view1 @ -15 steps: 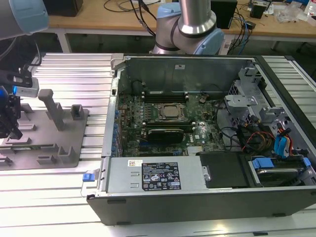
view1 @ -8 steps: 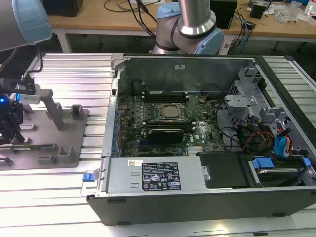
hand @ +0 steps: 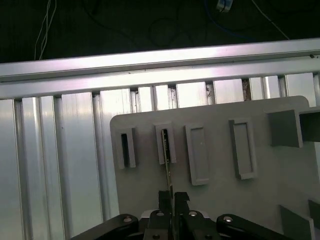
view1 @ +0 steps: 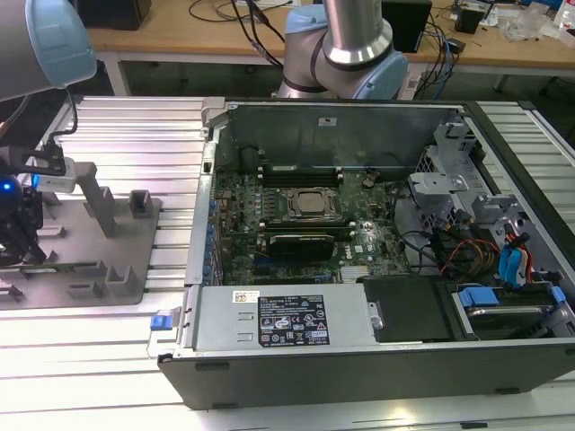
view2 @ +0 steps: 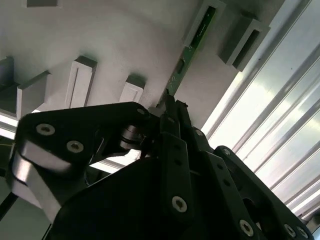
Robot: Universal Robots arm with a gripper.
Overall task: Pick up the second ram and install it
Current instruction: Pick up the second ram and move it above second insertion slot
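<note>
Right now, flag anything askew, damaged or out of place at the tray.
Nothing stands out. The ram sits straight and on edge in its slot on the tray, with the gripper closed on one end. It shows no damage, and the neighbouring slot blocks stand in line.

No lettering can be read. A black label (view1: pixel 294 323) and a small white sticker (view1: pixel 246 295) sit on the computer's grey metal cover (view1: pixel 216 316), their print too small to make out.

Ram (hand: pixel 168 172) in tray (hand: pixel 215 200) slot; case (view1: pixel 269 368) toward exterior view's right.
</note>
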